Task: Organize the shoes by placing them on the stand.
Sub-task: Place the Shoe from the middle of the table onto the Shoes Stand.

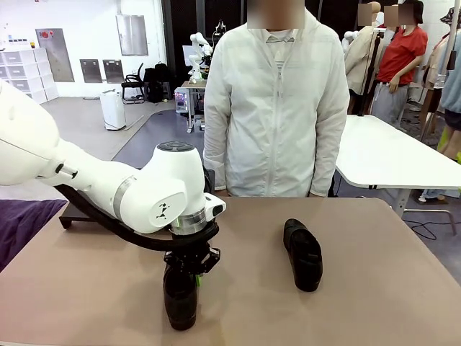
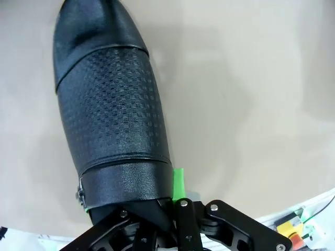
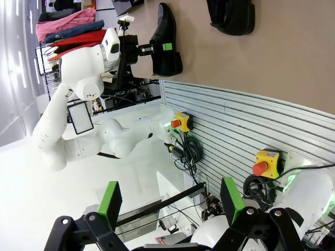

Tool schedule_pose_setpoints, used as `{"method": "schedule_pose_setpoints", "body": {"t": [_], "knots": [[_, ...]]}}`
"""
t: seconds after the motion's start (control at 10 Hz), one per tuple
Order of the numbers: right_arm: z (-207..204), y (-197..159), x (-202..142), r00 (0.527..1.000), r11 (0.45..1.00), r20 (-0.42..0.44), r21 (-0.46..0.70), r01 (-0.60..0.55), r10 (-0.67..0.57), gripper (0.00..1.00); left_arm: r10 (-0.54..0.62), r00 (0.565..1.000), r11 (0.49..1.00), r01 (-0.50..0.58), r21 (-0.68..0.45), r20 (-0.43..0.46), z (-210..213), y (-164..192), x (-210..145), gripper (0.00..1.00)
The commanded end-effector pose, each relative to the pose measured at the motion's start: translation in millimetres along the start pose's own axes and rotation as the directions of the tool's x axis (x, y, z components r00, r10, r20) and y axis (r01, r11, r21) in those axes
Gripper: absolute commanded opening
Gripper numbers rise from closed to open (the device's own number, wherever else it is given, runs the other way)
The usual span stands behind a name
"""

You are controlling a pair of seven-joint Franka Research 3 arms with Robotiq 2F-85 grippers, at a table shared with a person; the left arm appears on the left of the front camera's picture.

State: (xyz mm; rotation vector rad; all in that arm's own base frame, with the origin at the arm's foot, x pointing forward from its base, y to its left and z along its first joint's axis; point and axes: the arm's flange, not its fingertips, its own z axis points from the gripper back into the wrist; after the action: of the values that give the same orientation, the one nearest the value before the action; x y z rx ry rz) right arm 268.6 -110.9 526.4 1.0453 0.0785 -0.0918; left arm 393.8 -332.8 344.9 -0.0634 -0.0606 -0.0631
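My left gripper (image 1: 190, 268) is shut on the side of a black shoe (image 1: 180, 297) near the table's front edge, left of centre, toe away from me. In the left wrist view the shoe (image 2: 112, 104) has an embossed upper and a smooth toe, and a green pad (image 2: 179, 183) presses on its side. A second black shoe (image 1: 302, 254) lies alone on the table to the right. A low black edge (image 1: 70, 216), perhaps the stand, peeks out behind the left arm. My right gripper (image 3: 171, 201) is open, off the table, facing the held shoe (image 3: 166, 44) and the other shoe (image 3: 230, 15).
A person in a white jacket (image 1: 277, 108) stands at the far edge of the tan table (image 1: 374, 288). A purple cloth (image 1: 21, 223) lies at the left. Emergency-stop buttons (image 3: 180, 122) sit on a ribbed panel below the table's edge.
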Motion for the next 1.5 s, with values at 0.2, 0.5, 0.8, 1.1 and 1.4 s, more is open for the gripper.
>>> {"method": "schedule_pose_setpoints", "body": {"t": [0.2, 0.5, 0.8, 1.1, 1.4], "knots": [[3, 1, 0, 1.000, 1.000, -0.003, 0.011, -0.025, 0.025, 1.00, -0.153, 0.982, 0.987, 0.157, -0.027, 0.106, 75, 64, -18, 0.00], [3, 1, 0, 1.000, 1.000, -0.003, 0.011, -0.025, 0.025, 1.00, -0.272, 0.932, 0.962, 0.257, 0.092, 0.240, 134, 142, -49, 0.00], [3, 1, 0, 1.000, 1.000, -0.003, 0.011, -0.025, 0.025, 1.00, -0.312, 0.920, 0.944, 0.272, 0.184, 0.237, 143, 238, -73, 0.00], [3, 1, 0, 1.000, 1.000, -0.003, 0.011, -0.025, 0.025, 1.00, -0.325, 0.920, 0.940, 0.289, 0.183, 0.217, 152, 209, -60, 0.00], [3, 1, 0, 1.000, 1.000, -0.003, 0.011, -0.025, 0.025, 1.00, -0.325, 0.920, 0.940, 0.289, 0.183, 0.217, 152, 209, -60, 0.00]]}}
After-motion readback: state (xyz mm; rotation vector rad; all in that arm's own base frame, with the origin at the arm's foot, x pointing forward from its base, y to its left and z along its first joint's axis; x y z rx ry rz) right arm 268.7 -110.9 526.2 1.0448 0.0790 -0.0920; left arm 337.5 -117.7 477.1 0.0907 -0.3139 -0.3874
